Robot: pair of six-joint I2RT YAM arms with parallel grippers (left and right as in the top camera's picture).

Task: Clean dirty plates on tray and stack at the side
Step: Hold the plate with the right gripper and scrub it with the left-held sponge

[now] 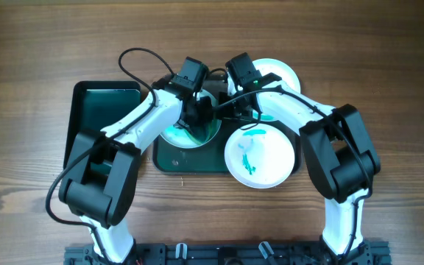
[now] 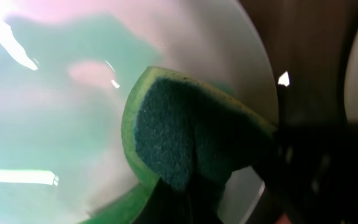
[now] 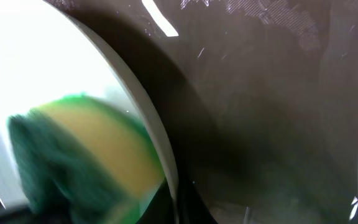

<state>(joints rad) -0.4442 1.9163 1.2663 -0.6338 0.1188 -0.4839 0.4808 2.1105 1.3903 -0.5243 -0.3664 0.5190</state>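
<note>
A white plate (image 1: 186,136) smeared with teal lies on the left of the dark tray (image 1: 190,160). My left gripper (image 1: 196,114) is shut on a green-and-yellow sponge (image 2: 179,130) and presses it on this plate, dark scouring face up. My right gripper (image 1: 224,110) is shut on the same plate's right rim (image 3: 160,143); the sponge (image 3: 86,155) shows blurred beyond it. A second plate (image 1: 260,154) with teal smears sits at the tray's right end. A third white plate (image 1: 280,73), also smeared with teal, lies behind my right arm.
A smaller dark tray (image 1: 105,110) lies on the wooden table to the left, under my left arm. The two arms meet closely over the middle. The large tray's dark floor (image 3: 260,124) shows beside the held rim.
</note>
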